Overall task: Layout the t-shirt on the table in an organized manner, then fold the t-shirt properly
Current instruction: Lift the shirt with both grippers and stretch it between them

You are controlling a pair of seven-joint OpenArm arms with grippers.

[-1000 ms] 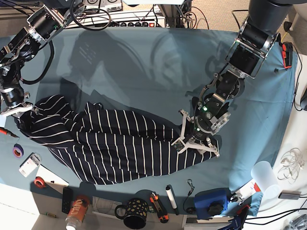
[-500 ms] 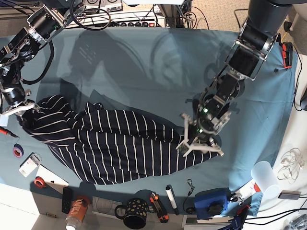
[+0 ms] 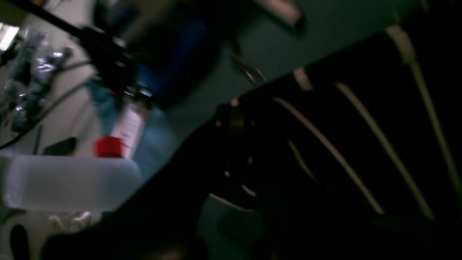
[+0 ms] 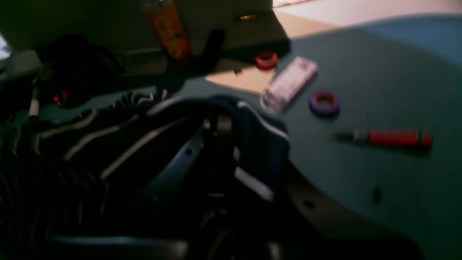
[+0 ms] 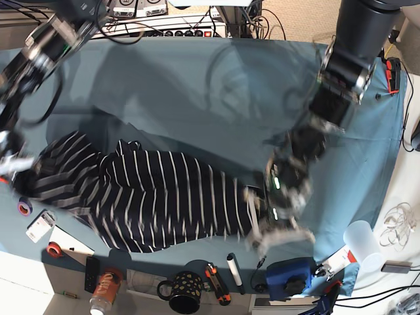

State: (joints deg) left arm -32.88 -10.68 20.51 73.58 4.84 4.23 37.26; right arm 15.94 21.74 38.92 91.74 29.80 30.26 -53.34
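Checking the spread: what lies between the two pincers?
In the base view, the striped t-shirt spans the whole stretch, from the right pincer to the left pincer, held up off the table at both ends.

Teal-cloth table with striped t-shirt, mug, tape rolls, marker along near edge.

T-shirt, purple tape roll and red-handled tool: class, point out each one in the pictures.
T-shirt (image 5: 164,200), base view, striped middle of the body.
Purple tape roll (image 4: 324,101), right wrist view, its ring.
Red-handled tool (image 4: 393,137), right wrist view, the red handle.
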